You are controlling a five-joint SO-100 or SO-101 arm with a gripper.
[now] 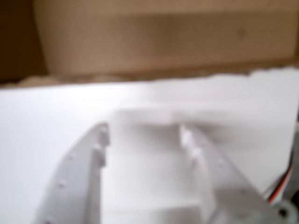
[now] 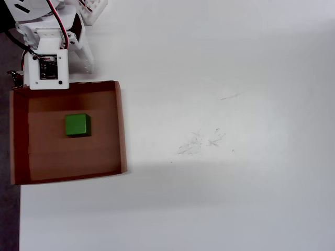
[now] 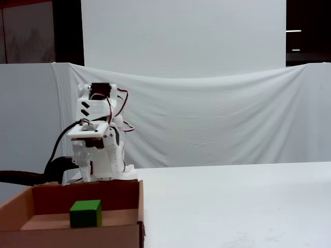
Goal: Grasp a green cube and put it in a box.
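Observation:
The green cube lies on the floor of the box, near its middle in the overhead view. It also shows in the fixed view inside the box. My gripper is open and empty, with white jaws spread over the white table just outside the box. The blurred brown box wall stands ahead of it in the wrist view. The cube is hidden in the wrist view. The arm is folded back at the box's far edge.
The white arm's base stands behind the box at the table's left end. A dark strip runs along the left table edge. A white backdrop cloth hangs behind the table.

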